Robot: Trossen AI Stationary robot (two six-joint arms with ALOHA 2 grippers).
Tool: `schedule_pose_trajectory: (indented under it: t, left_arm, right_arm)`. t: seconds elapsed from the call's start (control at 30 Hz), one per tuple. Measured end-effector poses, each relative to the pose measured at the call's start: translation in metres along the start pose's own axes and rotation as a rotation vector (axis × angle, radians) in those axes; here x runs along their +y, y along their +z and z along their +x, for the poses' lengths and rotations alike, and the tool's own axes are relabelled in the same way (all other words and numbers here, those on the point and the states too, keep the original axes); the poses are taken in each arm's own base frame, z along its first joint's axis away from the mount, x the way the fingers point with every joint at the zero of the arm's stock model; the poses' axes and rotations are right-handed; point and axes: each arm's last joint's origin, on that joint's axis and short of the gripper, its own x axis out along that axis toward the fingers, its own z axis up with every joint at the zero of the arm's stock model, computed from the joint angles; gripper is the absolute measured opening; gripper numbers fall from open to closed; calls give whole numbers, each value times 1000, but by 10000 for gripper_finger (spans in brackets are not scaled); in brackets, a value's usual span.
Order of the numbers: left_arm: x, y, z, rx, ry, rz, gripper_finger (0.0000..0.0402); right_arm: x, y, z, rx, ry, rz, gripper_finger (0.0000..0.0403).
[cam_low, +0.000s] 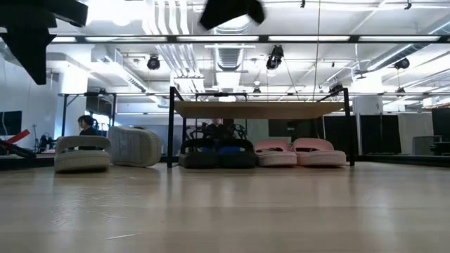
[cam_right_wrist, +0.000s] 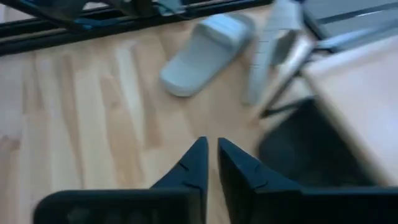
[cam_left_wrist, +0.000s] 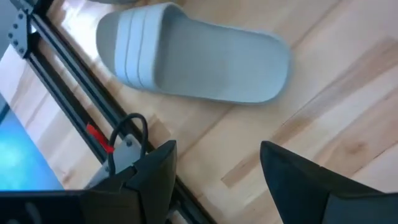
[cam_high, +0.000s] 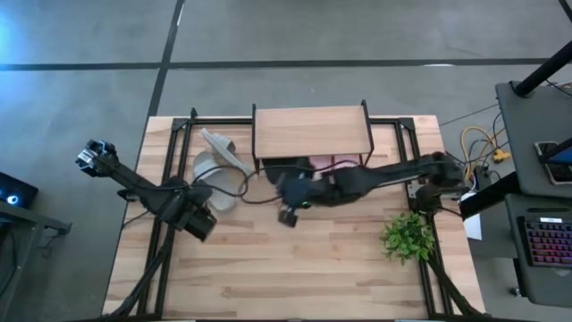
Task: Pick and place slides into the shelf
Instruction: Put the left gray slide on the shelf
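The shelf [cam_high: 311, 132] stands at the table's far middle, with two black slides [cam_low: 218, 156] and two pale pink slides [cam_low: 299, 153] on the table under its plank. Left of it, one light grey slide [cam_high: 214, 186] lies flat on its sole. The other grey slide [cam_high: 223, 150] stands on its side edge by the shelf's leg. My left gripper [cam_left_wrist: 214, 155] hovers open just near of the flat grey slide [cam_left_wrist: 193, 53]. My right gripper [cam_right_wrist: 211, 155] is shut on nothing, in front of the shelf's left part [cam_high: 288, 199], facing the grey slides [cam_right_wrist: 205, 53].
A small green plant [cam_high: 408, 234] stands near the table's right edge. Black frame rails [cam_left_wrist: 81, 81] run along the table's left side, close to my left gripper. Bare wood [cam_high: 304, 268] stretches across the near half of the table.
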Motion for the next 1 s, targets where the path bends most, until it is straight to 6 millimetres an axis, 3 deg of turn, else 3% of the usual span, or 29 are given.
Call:
schedule_pose_trajectory:
  t: [0.23,0.4,0.5,0.77,1.0]
  left_arm:
    - [-3,7,7,87,23,63,234]
    - [-6,24,27,133,153,50,258]
    - [-11,35,45,152,256,47,260]
    - [-17,49,90,159,396,284,253]
    - [13,40,120,150,403,258,214]
  right_arm:
    - [-21,-7,-82,-10,-196,-49,144]
    - [-35,-14,-113,-36,-240,-9,210]
    - [-42,-15,-116,-41,-249,3,232]
    - [-60,-11,-107,-60,-297,233,248]
    - [-68,-9,-98,-80,-321,418,240]
